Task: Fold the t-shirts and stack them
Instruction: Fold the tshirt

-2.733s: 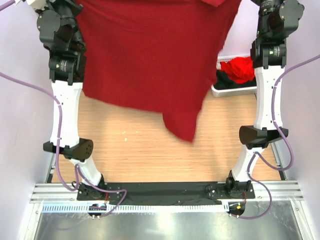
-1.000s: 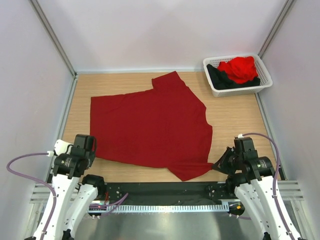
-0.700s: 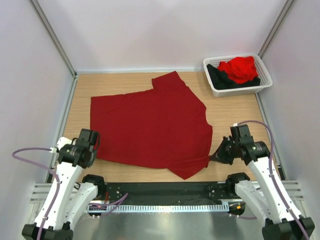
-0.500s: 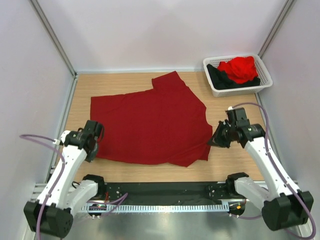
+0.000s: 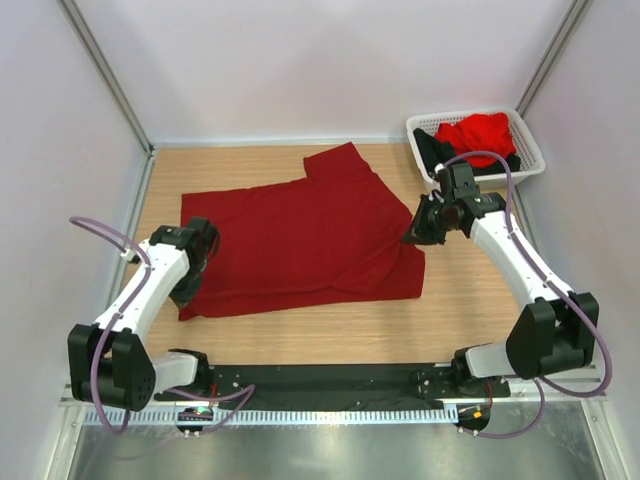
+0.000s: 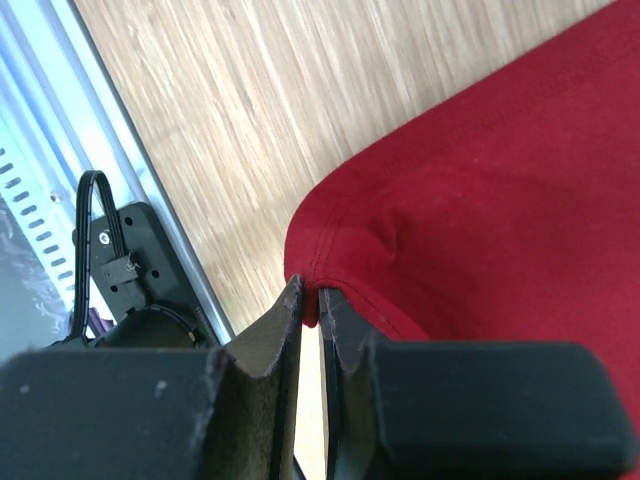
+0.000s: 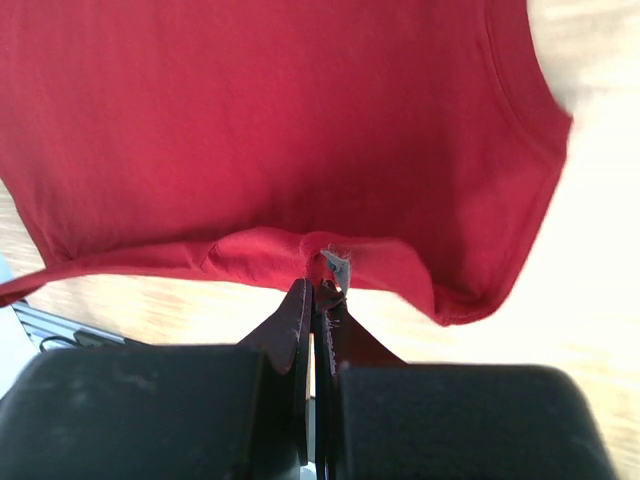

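A dark crimson t-shirt (image 5: 300,235) lies spread on the wooden table, its near edge lifted and turned back. My left gripper (image 5: 197,275) is shut on the shirt's near left corner; the left wrist view shows the hem (image 6: 312,300) pinched between the fingers. My right gripper (image 5: 413,231) is shut on the shirt's right edge, and the right wrist view has a bunched fold (image 7: 322,268) caught in the jaws, with the crimson t-shirt (image 7: 280,120) hanging beyond. A brighter red t-shirt (image 5: 482,134) and a black t-shirt (image 5: 431,150) lie in the basket.
A white latticed basket (image 5: 482,181) stands at the back right corner of the table. Bare wood (image 5: 330,330) shows along the near side. Metal frame posts and grey walls close in the left, right and back.
Both arms have come down from high above the table, laying the shirt on it. The near sleeve that pointed at the front rail has been pulled in.
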`<state>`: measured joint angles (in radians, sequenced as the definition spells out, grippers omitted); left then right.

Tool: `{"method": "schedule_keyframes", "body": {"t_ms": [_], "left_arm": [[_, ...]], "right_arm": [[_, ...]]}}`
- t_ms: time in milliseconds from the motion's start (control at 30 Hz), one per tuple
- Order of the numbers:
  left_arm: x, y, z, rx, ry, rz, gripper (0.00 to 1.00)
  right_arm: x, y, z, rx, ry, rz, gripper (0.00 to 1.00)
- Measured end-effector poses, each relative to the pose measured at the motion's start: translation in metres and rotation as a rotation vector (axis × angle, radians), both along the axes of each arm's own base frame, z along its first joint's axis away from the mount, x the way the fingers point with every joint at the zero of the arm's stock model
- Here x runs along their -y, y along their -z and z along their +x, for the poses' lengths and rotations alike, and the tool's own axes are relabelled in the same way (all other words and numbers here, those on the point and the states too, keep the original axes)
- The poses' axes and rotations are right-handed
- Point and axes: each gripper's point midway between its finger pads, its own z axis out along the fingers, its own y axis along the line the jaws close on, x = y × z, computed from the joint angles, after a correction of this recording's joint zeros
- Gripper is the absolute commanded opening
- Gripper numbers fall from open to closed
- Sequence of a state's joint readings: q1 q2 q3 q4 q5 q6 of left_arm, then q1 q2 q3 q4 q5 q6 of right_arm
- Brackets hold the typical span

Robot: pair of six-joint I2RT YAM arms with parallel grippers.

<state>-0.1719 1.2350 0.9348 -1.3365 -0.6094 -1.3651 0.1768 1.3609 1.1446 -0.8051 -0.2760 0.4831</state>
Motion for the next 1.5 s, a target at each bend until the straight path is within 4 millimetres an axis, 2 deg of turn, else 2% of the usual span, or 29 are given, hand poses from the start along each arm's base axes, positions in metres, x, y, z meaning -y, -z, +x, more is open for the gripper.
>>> {"method": "schedule_keyframes", "body": {"t_ms": [133,367,667,967,1133,1500], "left_arm": [[-0.003,0.0,0.0,-0.016,-0.008,0.001,0.12],[-0.005,-0.001,0.016,-0.056,-0.009,0.006,0.11],[-0.014,0.013,0.023,-0.142,0.005,0.007,0.1],[-0.019,0.018,0.036,-0.155,0.025,0.003,0.09],[-0.023,0.028,0.04,-0.197,0.016,-0.004,0.08],[-0.025,0.041,0.049,-0.24,0.026,-0.02,0.04]], "right_arm": [[-0.005,-0.005,0.022,0.019,-0.015,0.005,0.01],[-0.014,0.0,0.052,0.012,-0.036,0.018,0.01],[-0.018,0.017,0.059,-0.027,-0.05,0.024,0.01],[-0.021,0.008,0.073,0.016,-0.047,0.036,0.01],[-0.023,0.005,0.081,0.032,-0.04,0.046,0.01],[-0.027,0.021,0.092,0.003,-0.038,0.051,0.01]]}}
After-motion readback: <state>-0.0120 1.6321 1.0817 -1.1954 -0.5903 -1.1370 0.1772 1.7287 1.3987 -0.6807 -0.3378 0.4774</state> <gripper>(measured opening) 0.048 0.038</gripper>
